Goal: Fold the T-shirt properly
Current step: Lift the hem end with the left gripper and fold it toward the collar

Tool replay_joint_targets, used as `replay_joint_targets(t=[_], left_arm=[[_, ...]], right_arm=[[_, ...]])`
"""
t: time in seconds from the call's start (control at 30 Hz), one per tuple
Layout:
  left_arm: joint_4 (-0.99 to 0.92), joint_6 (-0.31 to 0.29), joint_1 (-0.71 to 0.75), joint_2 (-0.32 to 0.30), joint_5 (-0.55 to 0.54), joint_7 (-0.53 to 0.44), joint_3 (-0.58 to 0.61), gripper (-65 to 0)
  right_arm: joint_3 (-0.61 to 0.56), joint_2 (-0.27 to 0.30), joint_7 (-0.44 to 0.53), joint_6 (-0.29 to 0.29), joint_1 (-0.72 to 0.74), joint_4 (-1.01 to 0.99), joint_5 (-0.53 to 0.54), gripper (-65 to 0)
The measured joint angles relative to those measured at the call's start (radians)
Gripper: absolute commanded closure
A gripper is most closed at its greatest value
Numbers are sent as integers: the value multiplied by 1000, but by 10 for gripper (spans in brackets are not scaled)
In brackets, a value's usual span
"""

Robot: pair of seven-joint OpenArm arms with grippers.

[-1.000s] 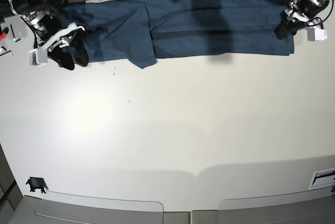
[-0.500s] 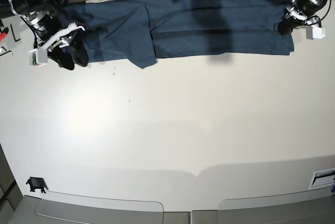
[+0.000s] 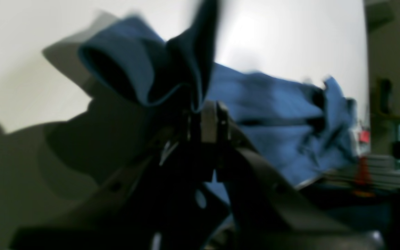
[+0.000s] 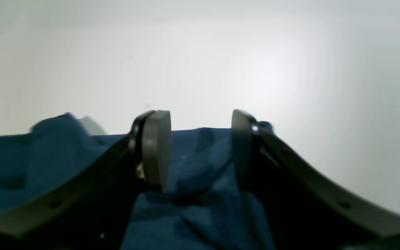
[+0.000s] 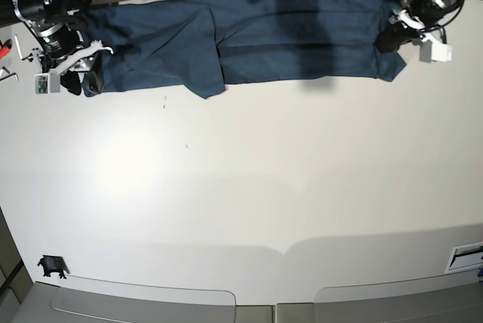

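Note:
The dark teal-blue T-shirt [image 5: 287, 36] lies stretched along the table's far edge, one flap folded over near its middle-left. At its right end my left gripper [image 5: 389, 38] is shut on the cloth. In the left wrist view the left gripper [image 3: 205, 119] pinches a bunched fold of T-shirt [image 3: 273, 114] that stands up above the fingers. My right gripper [image 5: 81, 83] hovers at the shirt's left end. In the right wrist view the right gripper [image 4: 200, 149] is open, and T-shirt [image 4: 200, 194] cloth lies between and below the pads.
Small hand tools [image 5: 6, 50] lie at the table's far left edge. A small black object [image 5: 51, 266] sits near the front left corner, and a white label [image 5: 465, 256] at the front right. Cables and equipment line the back edge.
My left gripper closed on the shirt's right end and drew it leftward, so the right edge now sits further in. The right arm shifted left and slightly back, still open.

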Motion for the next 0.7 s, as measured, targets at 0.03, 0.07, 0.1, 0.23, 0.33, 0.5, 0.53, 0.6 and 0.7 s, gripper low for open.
replay_joint_targets(t=[0.03,0.07,0.1,0.23,0.33,0.5,0.53,0.6,0.7], left_arm=[[10,1,4,10,-13,5,11,0],[17,0,5,14,-23,5,27,0],[23,0,4,16,-25,5,47,0],[29,0,-6,16,-47,0,159,0],[29,-10,-13,23,-51,6,249,0],[29,-11,-52,72,-51,5,357,0],[29,-11,-57,81,-50,4,376,0],[29,-11,-71,95,-39,6,415,0],[29,-11,-98,119,25,8,476,0]], right_arm=[[0,0,14,-7,0,-13,-4,-267],[0,0,16,-8,0,-27,-8,-267],[0,0,23,-11,0,-44,-8,-267],[0,0,60,-11,3,-142,-6,-267],[0,3,53,-15,31,-235,-10,-267],[-1,28,53,-14,81,-345,-10,-267],[-1,32,53,-14,87,-351,-8,-267],[-1,34,54,-14,95,-352,-8,-267],[-1,33,53,-14,97,-352,8,-267]])
